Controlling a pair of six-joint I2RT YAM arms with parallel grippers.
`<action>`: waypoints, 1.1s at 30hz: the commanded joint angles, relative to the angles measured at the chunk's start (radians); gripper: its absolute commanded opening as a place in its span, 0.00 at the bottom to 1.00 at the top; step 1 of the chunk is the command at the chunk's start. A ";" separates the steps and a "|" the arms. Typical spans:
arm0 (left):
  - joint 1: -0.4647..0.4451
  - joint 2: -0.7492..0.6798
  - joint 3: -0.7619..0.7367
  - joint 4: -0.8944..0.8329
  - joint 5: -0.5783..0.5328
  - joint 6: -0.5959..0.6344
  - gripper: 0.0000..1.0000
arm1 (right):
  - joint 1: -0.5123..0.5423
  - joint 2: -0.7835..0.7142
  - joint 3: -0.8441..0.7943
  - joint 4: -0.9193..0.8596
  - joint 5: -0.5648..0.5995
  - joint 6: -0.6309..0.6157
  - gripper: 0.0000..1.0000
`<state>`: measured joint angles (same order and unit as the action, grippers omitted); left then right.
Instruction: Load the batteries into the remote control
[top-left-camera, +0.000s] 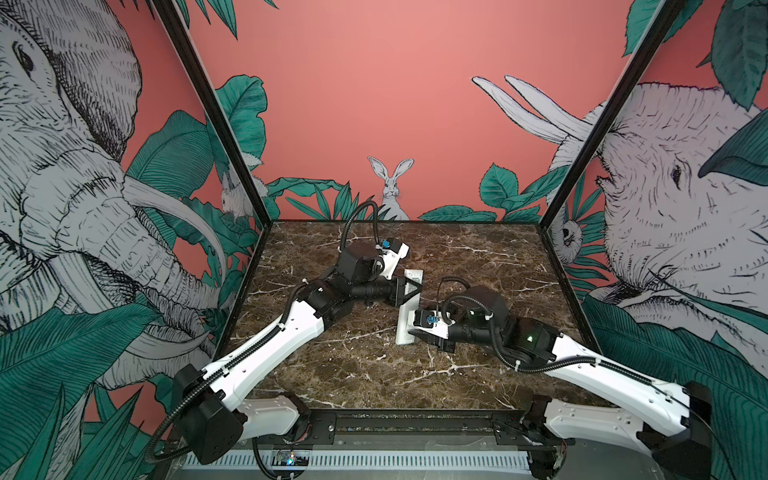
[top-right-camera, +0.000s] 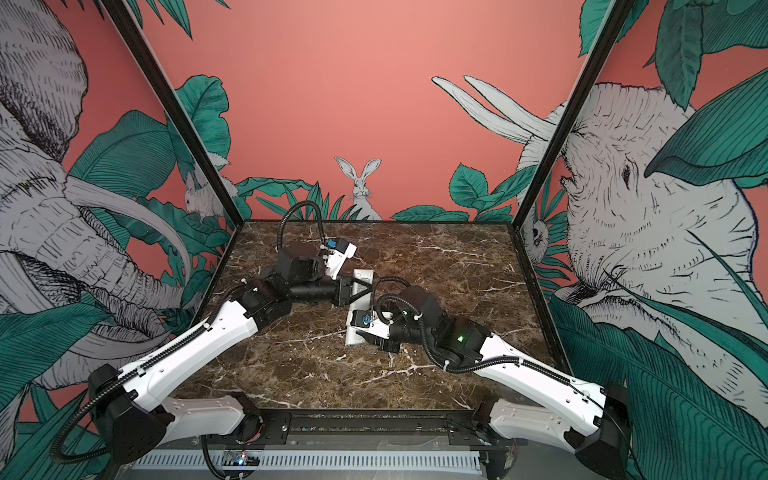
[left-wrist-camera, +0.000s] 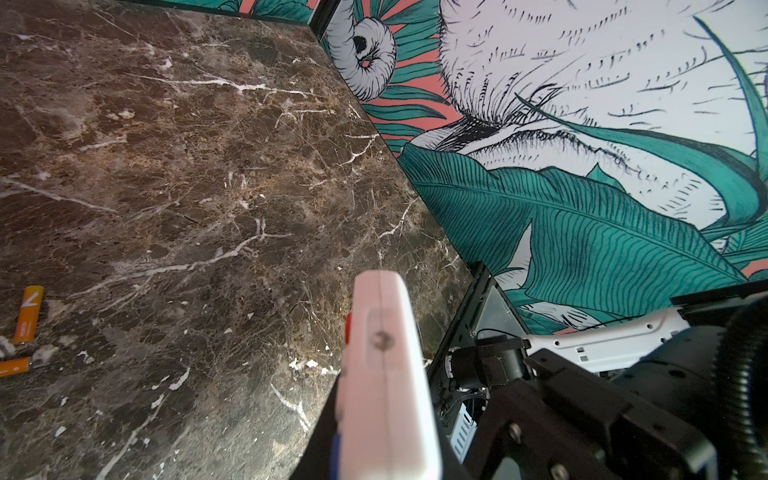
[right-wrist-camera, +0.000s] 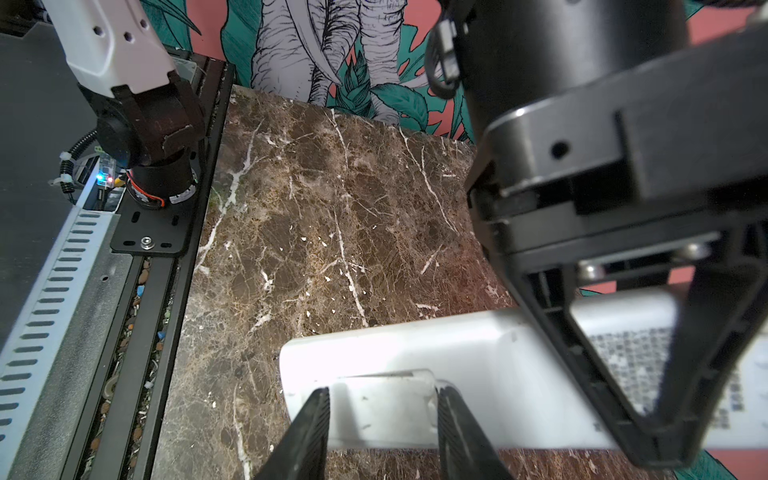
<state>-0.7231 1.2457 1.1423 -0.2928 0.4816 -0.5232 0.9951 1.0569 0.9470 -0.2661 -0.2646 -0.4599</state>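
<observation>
Veined brown marble (right-wrist-camera: 332, 208); slim white remote (right-wrist-camera: 478, 349) betw. ribbed R claw (right-wrist-camera: 382, 399) pads (right-wrist-camera: 307, 432).

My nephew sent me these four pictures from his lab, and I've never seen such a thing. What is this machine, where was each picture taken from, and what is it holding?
It is a robot with a left arm and a right arm over a marble table. Two pictures look down from above and are nearly alike. The other two come from a camera on each arm's wrist. Both arms hold one white remote control. The left tool is clamped on its farther part. The right tool is closed on a white panel near its nearer end, perhaps the battery cover. Two orange batteries lie loose on the table, visible only from the left wrist.
</observation>
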 joint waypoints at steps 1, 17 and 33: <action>0.005 -0.040 0.003 0.087 -0.020 -0.004 0.00 | 0.019 -0.014 -0.021 -0.017 -0.038 0.003 0.42; 0.005 -0.035 -0.001 0.095 -0.018 -0.006 0.00 | 0.020 0.006 -0.017 0.031 -0.017 0.010 0.59; 0.005 -0.038 -0.022 0.112 -0.036 -0.024 0.00 | 0.022 -0.013 -0.016 0.091 0.041 0.064 0.81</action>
<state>-0.7231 1.2430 1.1309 -0.2222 0.4572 -0.5343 1.0080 1.0592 0.9360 -0.2352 -0.2390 -0.4225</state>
